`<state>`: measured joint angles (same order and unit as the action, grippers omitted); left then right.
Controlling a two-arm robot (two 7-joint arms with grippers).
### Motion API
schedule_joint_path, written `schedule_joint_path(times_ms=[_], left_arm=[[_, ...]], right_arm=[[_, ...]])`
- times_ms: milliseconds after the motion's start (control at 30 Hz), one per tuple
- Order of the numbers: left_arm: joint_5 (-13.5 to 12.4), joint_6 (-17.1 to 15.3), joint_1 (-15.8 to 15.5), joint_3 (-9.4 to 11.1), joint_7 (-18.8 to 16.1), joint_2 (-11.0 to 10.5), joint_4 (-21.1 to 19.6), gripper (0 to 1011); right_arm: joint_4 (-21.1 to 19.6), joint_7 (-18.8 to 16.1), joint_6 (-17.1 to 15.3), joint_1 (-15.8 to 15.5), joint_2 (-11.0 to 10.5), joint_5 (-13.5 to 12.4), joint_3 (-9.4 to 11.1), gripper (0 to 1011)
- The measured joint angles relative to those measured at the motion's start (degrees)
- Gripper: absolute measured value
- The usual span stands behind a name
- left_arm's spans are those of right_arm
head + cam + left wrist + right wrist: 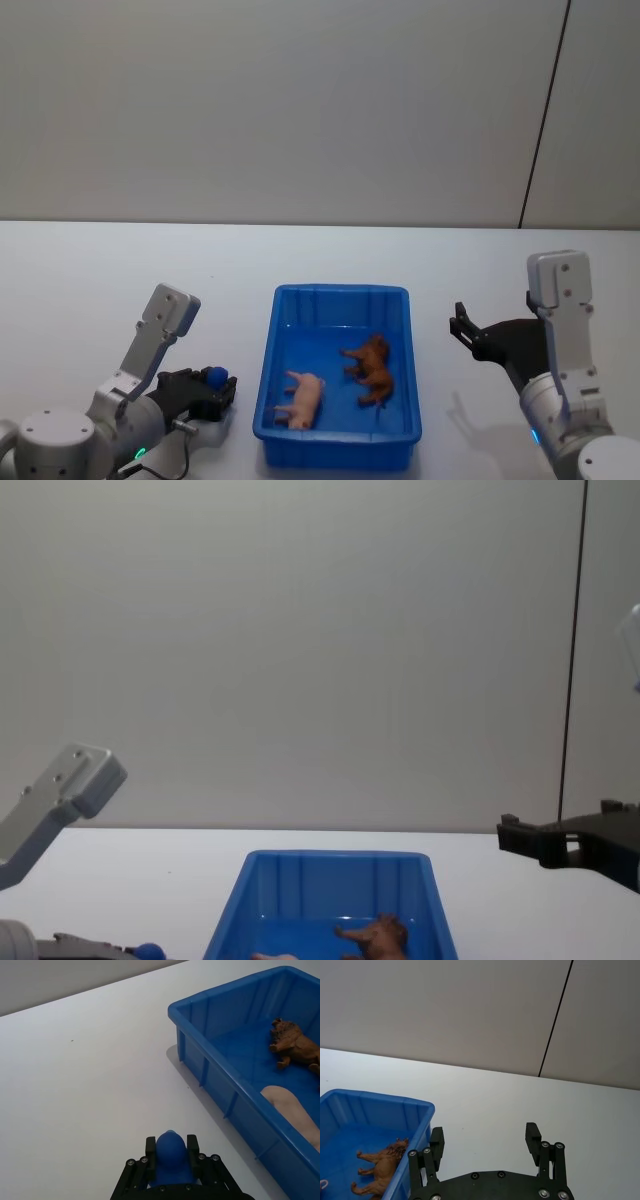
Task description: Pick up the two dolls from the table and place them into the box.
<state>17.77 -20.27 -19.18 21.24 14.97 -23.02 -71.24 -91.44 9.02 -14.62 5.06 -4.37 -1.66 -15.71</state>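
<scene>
Both dolls lie on their sides inside the blue box (290,300): the pale pink one (303,398) at the near left, the brown shaggy one (372,369) to its right. The brown doll (294,1045) (382,1167) (378,935) and part of the pink doll (295,1112) show in other views too. My left gripper (215,385) sits low over the white table (100,290), left of the box, shut on a small blue ball (171,1152). To the right of the box (417,1107) my right gripper (462,325) hovers open and empty, its fingers (532,1135) spread wide.
A grey wall rises behind the table's far edge, with a dark vertical seam (545,110) at the right. Bare tabletop lies on both sides of the box (210,1060) and beyond it.
</scene>
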Motion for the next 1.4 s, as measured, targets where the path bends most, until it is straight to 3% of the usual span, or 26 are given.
schedule_joint_path(times_ms=[300, 767, 1033, 1300, 1400], left_arm=[[-1.29, 0.14, -0.12, 0.21, -0.05, 0.16, -0.58, 304], [-4.69, 2.07, 0.53, 0.05, 0.43, -0.96, -7.73, 228], [-6.85, 4.58, -0.21, -0.05, 3.47, -1.17, -11.57, 183], [-7.63, 8.39, -1.81, 0.1, 8.27, -0.49, -12.46, 137], [-7.63, 9.55, -2.42, 0.21, 9.89, -0.15, -12.23, 170]], right_arm=[[0.0, 0.0, 0.0, 0.0, 0.0, 0.0, 0.0, 1001], [0.0, 0.0, 0.0, 0.0, 0.0, 0.0, 0.0, 1001], [0.0, 0.0, 0.0, 0.0, 0.0, 0.0, 0.0, 1001], [0.0, 0.0, 0.0, 0.0, 0.0, 0.0, 0.0, 1001], [0.0, 0.0, 0.0, 0.0, 0.0, 0.0, 0.0, 1001]])
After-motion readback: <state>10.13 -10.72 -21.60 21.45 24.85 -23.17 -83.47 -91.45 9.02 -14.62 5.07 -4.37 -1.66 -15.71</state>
